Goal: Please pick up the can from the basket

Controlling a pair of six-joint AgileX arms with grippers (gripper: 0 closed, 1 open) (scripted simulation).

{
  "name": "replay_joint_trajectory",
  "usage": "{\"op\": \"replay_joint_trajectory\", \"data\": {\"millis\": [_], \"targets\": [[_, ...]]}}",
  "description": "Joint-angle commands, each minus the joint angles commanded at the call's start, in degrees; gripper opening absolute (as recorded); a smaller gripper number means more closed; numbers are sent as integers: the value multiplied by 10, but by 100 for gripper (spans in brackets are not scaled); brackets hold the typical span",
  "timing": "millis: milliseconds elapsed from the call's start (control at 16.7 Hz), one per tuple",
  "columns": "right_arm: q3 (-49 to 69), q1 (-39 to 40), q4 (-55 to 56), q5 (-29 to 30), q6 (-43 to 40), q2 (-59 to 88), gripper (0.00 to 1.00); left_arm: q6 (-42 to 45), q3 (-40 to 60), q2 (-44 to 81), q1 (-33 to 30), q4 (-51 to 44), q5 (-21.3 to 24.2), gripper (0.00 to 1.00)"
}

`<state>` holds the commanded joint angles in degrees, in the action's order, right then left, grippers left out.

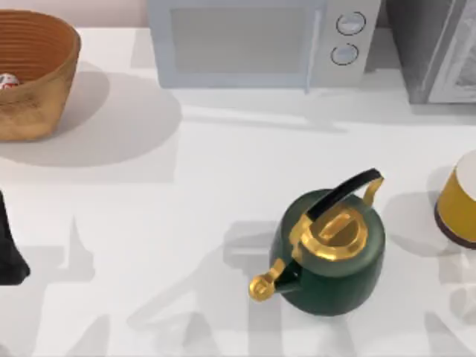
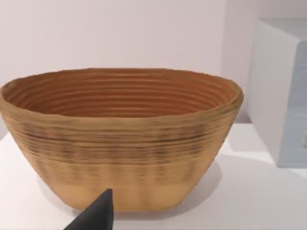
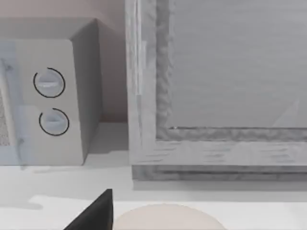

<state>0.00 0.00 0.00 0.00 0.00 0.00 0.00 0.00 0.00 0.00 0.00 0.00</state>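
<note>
Basically: can sits in basket at far left, left arm low beside it

No readable writing or brand on anything. The can [image 1: 7, 80] shows a scrap of white and red print, too small to read. It lies inside the basket [image 1: 44, 97], against the ribbed orange-brown inner wall, at the top view's left edge and partly cut off by it.

The basket stands at the far left corner of the white table [image 1: 186, 208], golden-tan outside, upright. In the left wrist view the basket [image 2: 120, 158] faces the camera side-on; its near wall hides the bottom, so the can is hidden there.

The left gripper [image 1: 9, 249] is a dark shape at the table's left edge, nearer the front than the basket and apart from it. One dark fingertip [image 2: 98, 213] pokes into the left wrist view, low in front of the basket wall. Whether the jaws are spread or closed, cannot tell; nothing seen held.

Right arm: a dark fingertip [image 3: 96, 211] shows in its wrist view, with a pale round top [image 3: 168, 218] just beside it. Opening: cannot tell.

Other things: a white microwave [image 1: 260, 41] along the back edge with two round dials, right of the basket and well apart from it. A grey cabinet [image 1: 435, 48] stands at the back right corner. A dark green kettle [image 1: 331, 253] with gold lid, spout and black handle sits front centre-right. A yellow cylinder [image 1: 457, 201] with white top and dark band is at the right edge, near the kettle. Nothing stands between the left gripper and the basket.
</note>
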Motion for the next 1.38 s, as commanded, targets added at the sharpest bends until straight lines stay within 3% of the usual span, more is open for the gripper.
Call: {"op": "replay_joint_trajectory", "data": {"millis": [300, 540, 840, 1380], "targets": [[0, 0, 0, 0, 0, 0, 100, 1, 31, 28, 6, -15, -3, 100], [0, 0, 0, 0, 0, 0, 100, 7, 143, 136, 21, -72, -7, 100], [0, 0, 0, 0, 0, 0, 100, 20, 363, 364, 39, -188, -3, 100], [0, 0, 0, 0, 0, 0, 100, 55, 857, 895, 66, -452, 19, 100]]}}
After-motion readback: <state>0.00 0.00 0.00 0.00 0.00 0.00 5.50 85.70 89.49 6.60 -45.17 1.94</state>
